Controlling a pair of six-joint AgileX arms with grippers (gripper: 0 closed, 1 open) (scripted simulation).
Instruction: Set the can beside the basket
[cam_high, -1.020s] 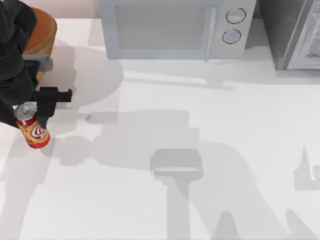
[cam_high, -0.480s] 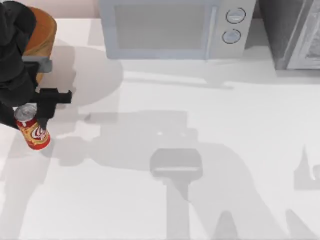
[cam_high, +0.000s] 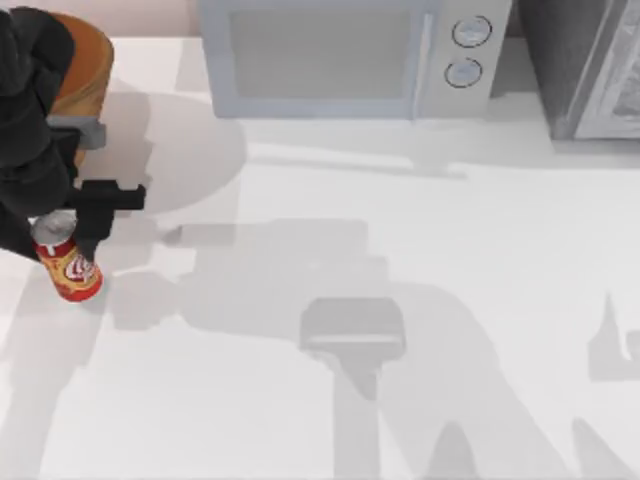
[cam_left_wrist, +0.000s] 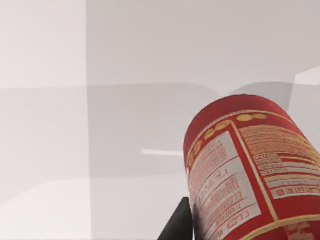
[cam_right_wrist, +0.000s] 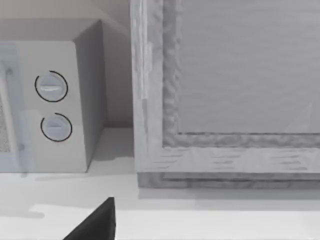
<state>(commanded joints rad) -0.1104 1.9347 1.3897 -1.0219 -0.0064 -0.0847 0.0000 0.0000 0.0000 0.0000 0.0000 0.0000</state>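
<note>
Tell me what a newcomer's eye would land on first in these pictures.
First the red can at the table's left edge, tilted, in the left gripper of the black left arm. Just behind it, at the far left corner, sits the orange-brown basket, partly covered by that arm. Along the back stands a pale microwave with two round dials.
</note>
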